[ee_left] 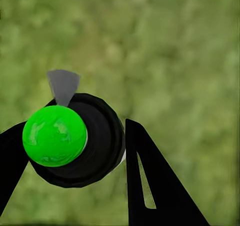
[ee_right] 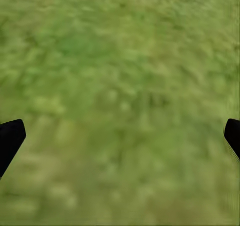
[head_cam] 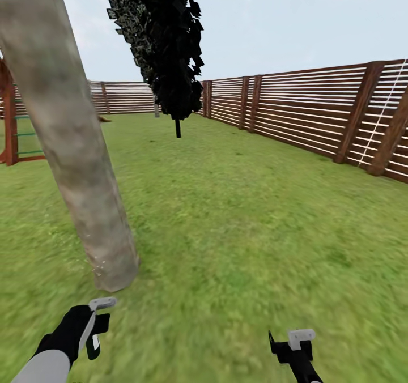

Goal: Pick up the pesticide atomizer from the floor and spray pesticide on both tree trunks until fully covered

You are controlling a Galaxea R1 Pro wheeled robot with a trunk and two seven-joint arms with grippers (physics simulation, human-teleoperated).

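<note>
One tree trunk (head_cam: 73, 145), thick with mottled grey-brown bark, leans across the left of the head view and meets the grass at its flared base. A few tiny white specks (head_cam: 99, 268) dot the bark near the base. My left gripper (head_cam: 93, 329) hovers just in front of the base, shut on the pesticide atomizer (head_cam: 101, 305), whose grey nozzle points toward the trunk. In the left wrist view the atomizer (ee_left: 75, 141) is a black round body with a bright green cap, held between the black fingers (ee_left: 150, 181). My right gripper (head_cam: 289, 343) hangs open over bare grass, with its fingertips (ee_right: 10, 138) far apart.
A dark narrow cypress-like tree (head_cam: 164, 43) stands further back at the centre. A reddish-brown slatted fence (head_cam: 317, 111) runs along the right and the far side. A red-brown wooden frame (head_cam: 10, 116) stands at the left edge. Lawn (head_cam: 238, 218) stretches ahead and to the right.
</note>
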